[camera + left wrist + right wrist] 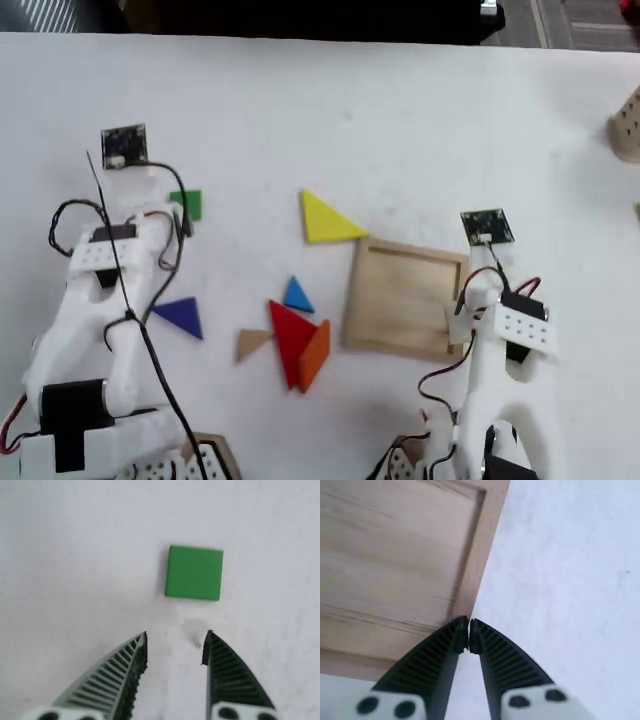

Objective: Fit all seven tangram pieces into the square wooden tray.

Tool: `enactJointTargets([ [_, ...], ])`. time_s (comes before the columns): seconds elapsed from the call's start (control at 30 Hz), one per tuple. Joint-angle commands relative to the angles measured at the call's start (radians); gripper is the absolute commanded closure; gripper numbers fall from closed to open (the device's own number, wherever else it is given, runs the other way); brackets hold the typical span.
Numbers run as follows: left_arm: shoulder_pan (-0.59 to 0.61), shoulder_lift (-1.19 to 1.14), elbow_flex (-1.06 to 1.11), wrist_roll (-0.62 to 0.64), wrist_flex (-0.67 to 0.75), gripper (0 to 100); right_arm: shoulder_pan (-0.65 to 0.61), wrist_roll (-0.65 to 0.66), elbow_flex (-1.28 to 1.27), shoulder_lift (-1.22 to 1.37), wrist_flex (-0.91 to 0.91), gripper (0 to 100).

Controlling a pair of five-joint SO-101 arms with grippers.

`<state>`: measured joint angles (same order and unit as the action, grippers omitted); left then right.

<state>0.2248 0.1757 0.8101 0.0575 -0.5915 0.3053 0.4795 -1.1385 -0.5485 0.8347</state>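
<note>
Left end effector (175, 640) is open and holds nothing. The green square (194, 572) lies flat on the counter (60, 555) just ahead of the tips, not between them, and slightly off the centre line toward the darker finger (225, 675). A square has no long axis. Its sides run nearly parallel to the fingers, so the fingers would meet two opposite edges flat-on. The gap looks barely wider than the piece, so I judge it a tight fit. The next move calls for a short advance forward, a small sideways correction, then down and close.

In the high view the green square (187, 205) is right by the left arm's end, so the left arm is clearly nearer. The tray (405, 250) is well apart from it, across the counter on the right arm's side, with the yellow triangle (328, 220) between them.

Right end effector (469, 630) is closed on nothing, with its tips at the outer edge of the tray rim (477, 555). Cannot tell if they touch.

All seven pieces are outside the tray:
- the green square
- the yellow triangle, just beside the tray's far corner
- the small blue triangle (297, 295)
- the dark blue triangle (181, 316)
- the red triangle (288, 338), touching the orange piece (315, 352)
- the tan triangle (252, 342)

No placement is done yet.
</note>
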Motion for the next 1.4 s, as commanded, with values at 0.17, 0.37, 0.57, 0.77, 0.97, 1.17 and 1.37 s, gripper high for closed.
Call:
enactJointTargets([
  [0.17, -0.165, 0.018, -0.041, 0.003, -0.201, 80, 0.012, 0.017, 0.003, -0.018, 0.012, 98.1],
  [0.37, -0.156, 0.019, -0.023, -0.003, -0.206, 80, 0.012, 0.017, 0.003, -0.018, 0.004, 98.1],
  [0.57, -0.096, 0.019, -0.025, -0.046, -0.411, 80, 0.008, 0.017, 0.003, -0.018, 0.002, 98.1],
  [0.77, -0.094, 0.019, -0.015, -0.049, -0.52, 81, 0.005, 0.018, 0.003, -0.018, 0.002, 98.1],
  [0.97, -0.093, 0.088, 0.072, -0.064, -0.393, 88, 0.005, 0.06, -0.008, -0.018, 0.002, 98.1],
  [1.17, -0.102, 0.447, 0.242, -0.094, -0.379, 87, 0.004, 0.071, -0.011, -0.019, 0.002, 98.1],
  [1.37, -0.094, 0.607, 0.322, -0.094, -0.384, 87, 0.004, 0.072, -0.012, -0.019, 0.002, 98.1],
])
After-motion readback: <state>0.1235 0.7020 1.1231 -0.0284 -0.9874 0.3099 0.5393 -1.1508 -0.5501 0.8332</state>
